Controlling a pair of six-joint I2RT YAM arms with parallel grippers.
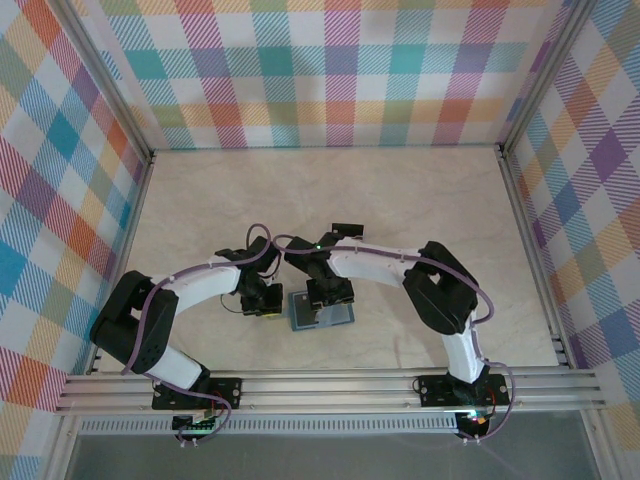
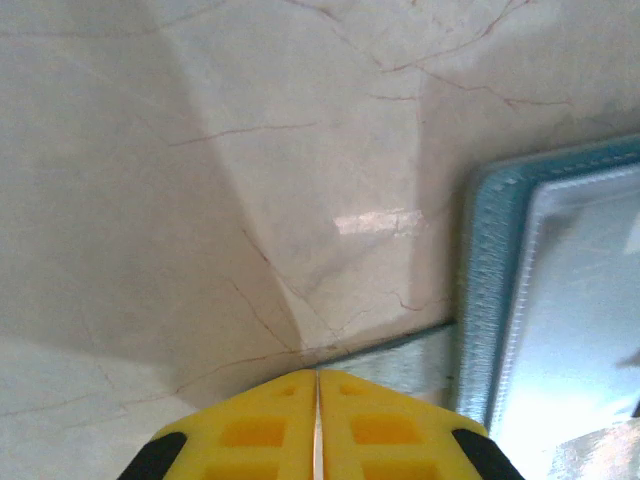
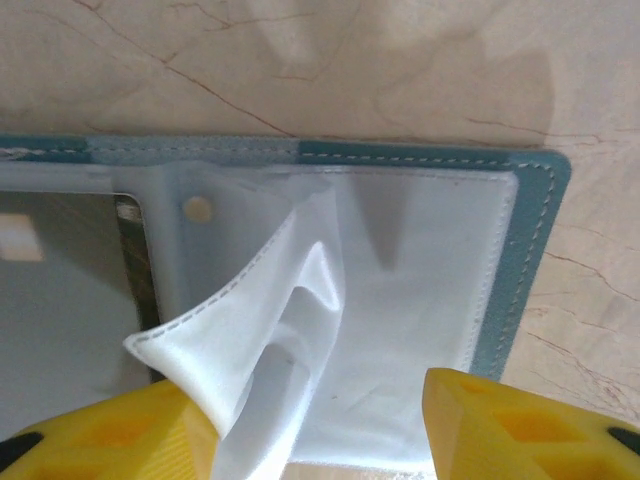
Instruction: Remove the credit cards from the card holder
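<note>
A pale table top [image 1: 400,200] with thin brown lines like stone sits inside bright checked walls [image 1: 320,70], with grey metal rails [image 1: 330,385] along its near edge.

The card holder [image 3: 525,250] lies open and flat on the pale marbled surface [image 3: 400,60]. A stitched teal border frames its pale grey-blue inside. One soft white pocket leaf [image 3: 270,310] curls upward near its middle.

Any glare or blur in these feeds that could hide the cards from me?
Left wrist: the card holder washes out to white at lower right, a glare patch sits on the table, and the left gripper is close and soft. Right wrist: evenly lit, stitching sharp; the lifted white flap is glossy, the right gripper blurred. Top external: sharp, soft shadows, holder tiny.
</note>
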